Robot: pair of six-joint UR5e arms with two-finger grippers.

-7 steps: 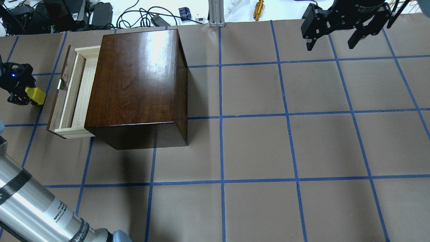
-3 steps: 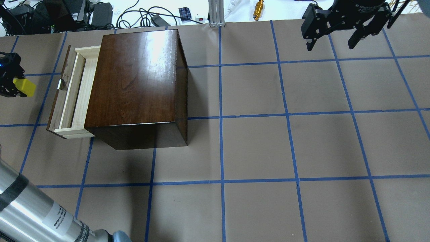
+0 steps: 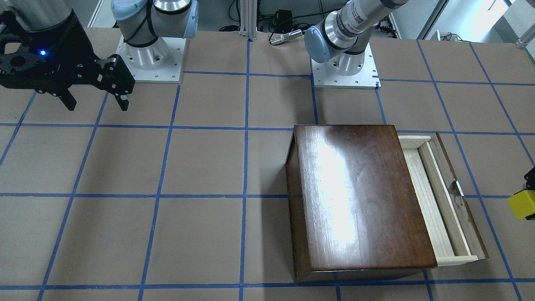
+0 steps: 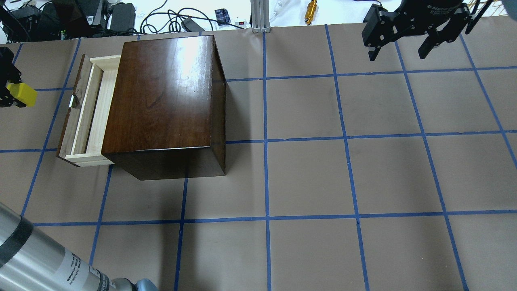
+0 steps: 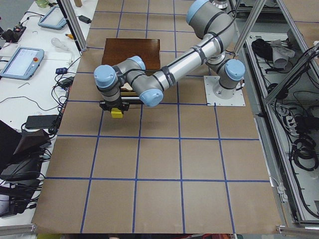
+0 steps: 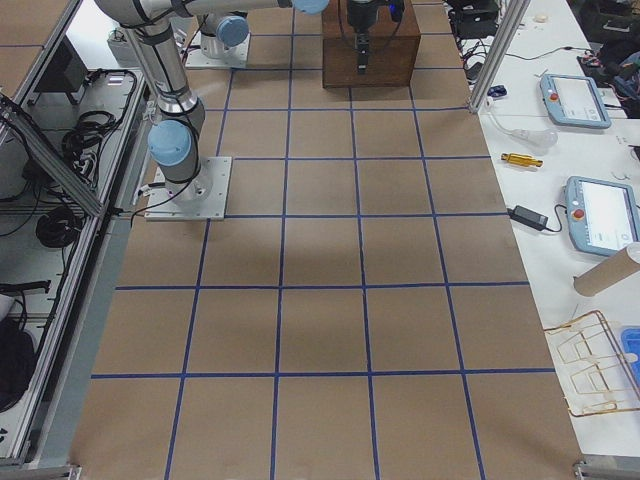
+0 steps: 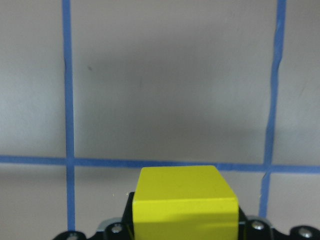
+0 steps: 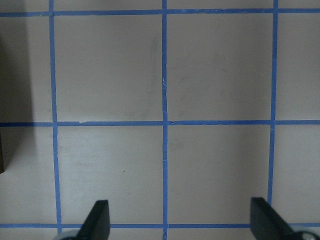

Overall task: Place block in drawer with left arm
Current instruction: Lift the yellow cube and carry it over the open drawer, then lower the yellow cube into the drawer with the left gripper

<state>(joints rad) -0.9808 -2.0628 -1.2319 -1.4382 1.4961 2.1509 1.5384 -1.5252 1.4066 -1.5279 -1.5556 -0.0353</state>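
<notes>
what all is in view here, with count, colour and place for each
brown paper-covered table: 1, brown, blue tape grid
glossy dark-brown wooden cabinet: 1, brown, on the table
pale unfinished-wood drawer: 1, pale, pulled out of the cabinet
small bright yellow cube: 1, yellow, held aloft outside the drawer's front
brass-coloured cylinder: 1, brass, on the white bench
left pincer: 1, black, shut on the cube
right pincer: 1, black, open, above the table

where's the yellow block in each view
front-facing: block at the right edge, right of the drawer
overhead: left edge, left of the drawer
exterior left: centre-left, just below the cabinet
exterior right: not visible
left wrist: bottom centre
right wrist: absent
landmark: the open drawer
</notes>
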